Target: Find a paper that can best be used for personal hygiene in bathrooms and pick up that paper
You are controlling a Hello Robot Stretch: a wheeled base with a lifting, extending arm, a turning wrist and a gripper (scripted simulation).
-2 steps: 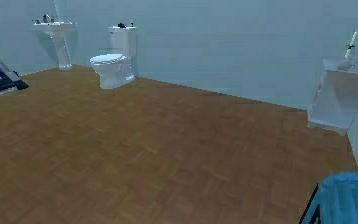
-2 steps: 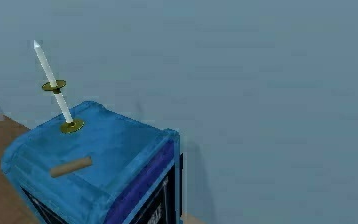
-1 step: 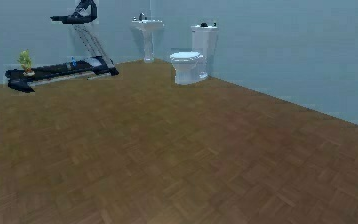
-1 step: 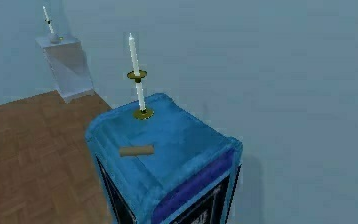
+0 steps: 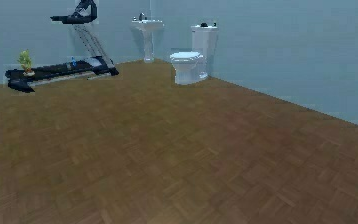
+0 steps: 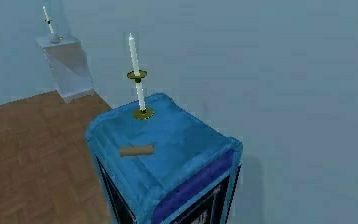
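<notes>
ahead, toilet (image 5: 188, 66) at the floor's far edge. drive closer and check its tank (image 5: 205, 40) top for paper. gripper fingers: cannot tell.

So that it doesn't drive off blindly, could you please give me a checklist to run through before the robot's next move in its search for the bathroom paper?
1. Bathroom fixtures found: ok. A toilet and a sink stand by the far wall in the forward view.
2. Target spotted: cannot tell. The dark things on the toilet's tank are too small to name.
3. Way to the toilet free: ok. Bare wooden floor lies ahead.
4. Treadmill out of the path: ok. It stands off to the forward view's left.
5. Arm side free: not ok. A blue cabinet with a candle stands there.
</notes>
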